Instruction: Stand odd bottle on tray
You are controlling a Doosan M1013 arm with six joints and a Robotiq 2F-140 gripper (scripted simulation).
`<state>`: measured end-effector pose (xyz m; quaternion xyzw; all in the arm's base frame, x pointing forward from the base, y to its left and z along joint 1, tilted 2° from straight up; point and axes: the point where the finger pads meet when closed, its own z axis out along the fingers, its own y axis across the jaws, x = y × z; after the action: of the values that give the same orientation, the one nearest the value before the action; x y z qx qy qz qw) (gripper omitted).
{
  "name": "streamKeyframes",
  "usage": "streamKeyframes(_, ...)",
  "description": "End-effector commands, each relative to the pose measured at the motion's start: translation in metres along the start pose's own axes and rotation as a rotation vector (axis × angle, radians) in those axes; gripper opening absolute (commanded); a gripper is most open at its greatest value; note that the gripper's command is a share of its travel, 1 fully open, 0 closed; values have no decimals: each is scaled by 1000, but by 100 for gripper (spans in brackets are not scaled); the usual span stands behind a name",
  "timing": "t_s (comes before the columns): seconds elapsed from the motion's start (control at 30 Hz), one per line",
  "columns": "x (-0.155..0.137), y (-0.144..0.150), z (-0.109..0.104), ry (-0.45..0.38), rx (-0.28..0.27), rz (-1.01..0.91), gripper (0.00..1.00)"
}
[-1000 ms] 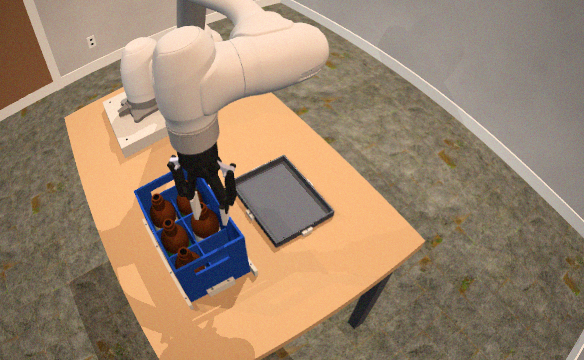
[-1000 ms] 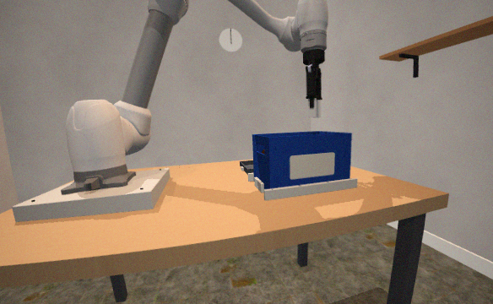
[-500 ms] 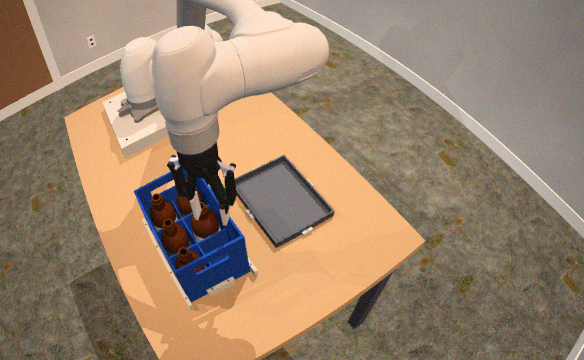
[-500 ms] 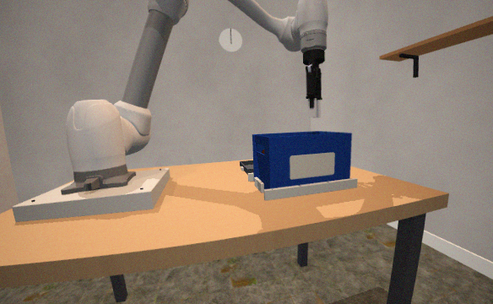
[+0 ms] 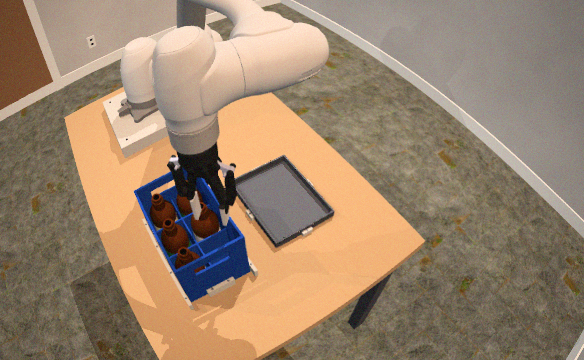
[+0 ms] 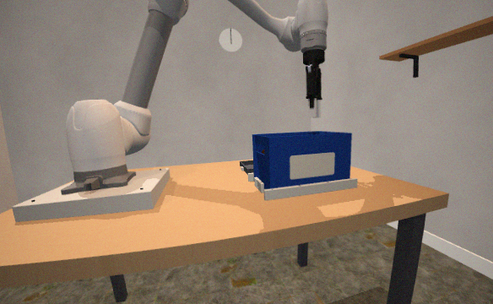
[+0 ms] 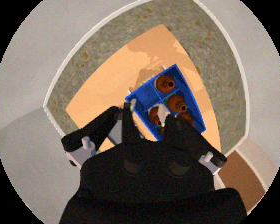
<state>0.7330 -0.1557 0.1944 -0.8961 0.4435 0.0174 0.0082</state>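
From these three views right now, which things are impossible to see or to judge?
- Neck thickness: in the top view the bottles are too small to compare, so the odd one cannot be told.
- The fifth bottle: the gripper and arm cover part of the crate in the top view.
- All bottles: the crate wall hides them in the exterior view.
- The tray: the crate covers most of it in the exterior view.
- Wrist view: the gripper body blocks the lower half.

Our arm (image 6: 145,63) rises from its base, bends over and hangs the wrist straight down. Our gripper (image 6: 315,111) points downward, fingers partly spread, holding nothing.
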Motion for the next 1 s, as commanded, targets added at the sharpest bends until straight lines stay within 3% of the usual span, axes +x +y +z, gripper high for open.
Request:
streamKeyframes(0.0,0,0,0,0,0,0,38)
streamKeyframes(0.97,0,0,23,0,0,0,38)
